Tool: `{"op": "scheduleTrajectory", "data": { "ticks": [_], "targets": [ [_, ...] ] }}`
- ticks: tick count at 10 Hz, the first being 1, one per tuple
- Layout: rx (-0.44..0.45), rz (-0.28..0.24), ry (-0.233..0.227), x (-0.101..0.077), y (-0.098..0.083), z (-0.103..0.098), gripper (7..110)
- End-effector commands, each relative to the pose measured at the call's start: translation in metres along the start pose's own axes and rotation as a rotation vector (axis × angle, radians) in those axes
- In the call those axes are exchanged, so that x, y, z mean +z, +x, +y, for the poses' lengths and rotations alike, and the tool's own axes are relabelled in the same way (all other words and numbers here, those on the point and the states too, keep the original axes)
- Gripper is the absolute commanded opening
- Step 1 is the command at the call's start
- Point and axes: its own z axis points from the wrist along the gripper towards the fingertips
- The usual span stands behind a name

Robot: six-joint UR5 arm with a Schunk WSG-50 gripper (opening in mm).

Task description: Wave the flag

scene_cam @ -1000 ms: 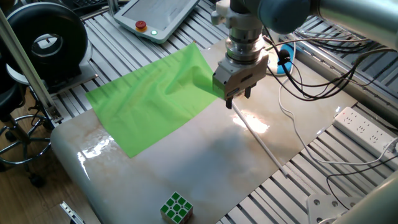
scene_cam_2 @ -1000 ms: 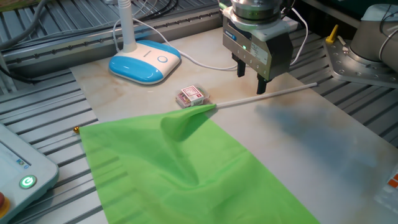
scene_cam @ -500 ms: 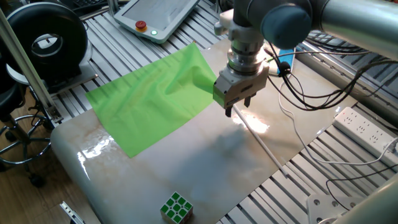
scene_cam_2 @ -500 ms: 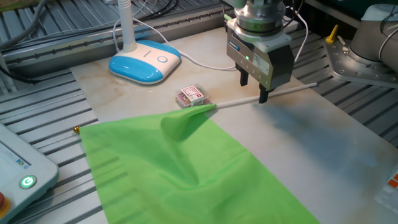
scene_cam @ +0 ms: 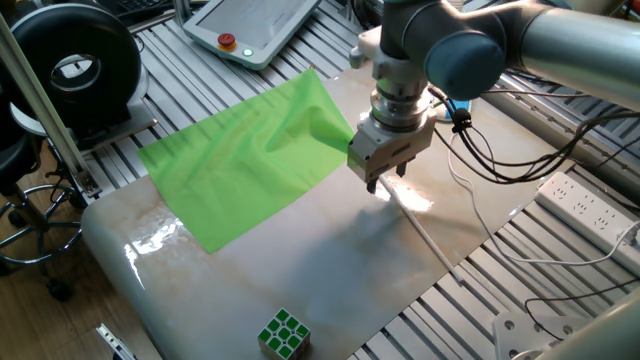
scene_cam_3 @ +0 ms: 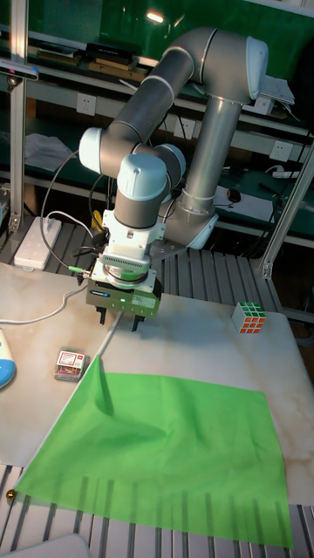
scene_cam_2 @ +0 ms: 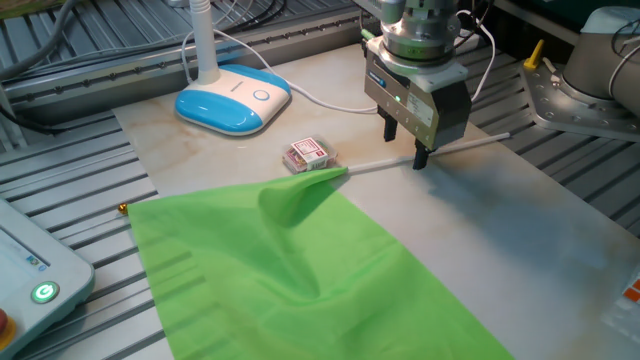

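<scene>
Straddling the flag's [scene_cam_2: 300, 270] white stick, the claw [scene_cam_2: 405, 147] is hanging with fingers spread; bare tabletop [scene_cam_2: 520, 240] is lying open beyond it, green cloth spreading beside it.

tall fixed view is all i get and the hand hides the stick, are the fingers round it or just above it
Observer: In the other fixed view the hand is open and low, with one of its fingers on each side of the flag's stick. It has not closed.
Operator: does the stick go on past the hand
Observer: Yes. In one fixed view it runs on flat over the table, and its free end stops close to the table's edge.
Operator: anything off to my left i should know about
Observer: A blue and white lamp base stands there, well apart from the hand.
</scene>
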Motion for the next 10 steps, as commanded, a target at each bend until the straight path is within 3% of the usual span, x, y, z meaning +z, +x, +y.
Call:
{"op": "scheduleTrajectory", "data": {
  "ticks": [1, 7, 10],
  "targets": [
    [0.002, -0.016, -0.015, 0.006, -0.001, -0.001, 66],
    [0.009, -0.035, -0.023, 0.023, -0.007, -0.004, 66],
    [0.102, -0.024, -0.042, 0.026, -0.006, 0.001, 66]
  ]
}}
